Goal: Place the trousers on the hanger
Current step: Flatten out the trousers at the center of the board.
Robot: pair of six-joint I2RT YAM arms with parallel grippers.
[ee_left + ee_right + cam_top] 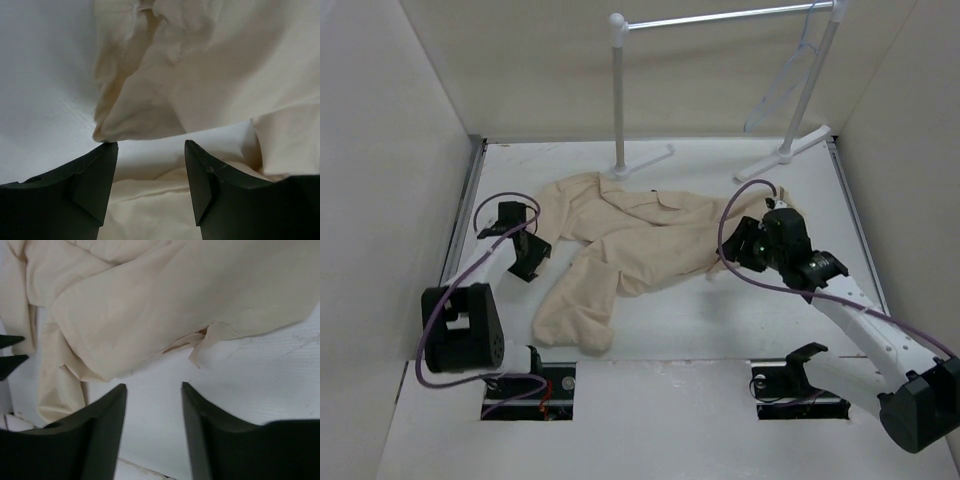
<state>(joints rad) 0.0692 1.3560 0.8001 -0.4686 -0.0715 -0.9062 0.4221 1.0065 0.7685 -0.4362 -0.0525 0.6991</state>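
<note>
The beige trousers lie crumpled flat on the white table, one leg reaching toward the near left. The pale thin hanger hangs from the rack bar at the far right. My left gripper is open and empty at the trousers' left edge; in the left wrist view cloth lies just ahead and under the jaws. My right gripper is open and empty at the trousers' right edge; in the right wrist view it is over bare table with the cloth just beyond.
A clothes rack with white posts and a metal bar stands at the back of the table, its feet on the tabletop. White walls enclose the left, right and back. Purple cables loop off both arms.
</note>
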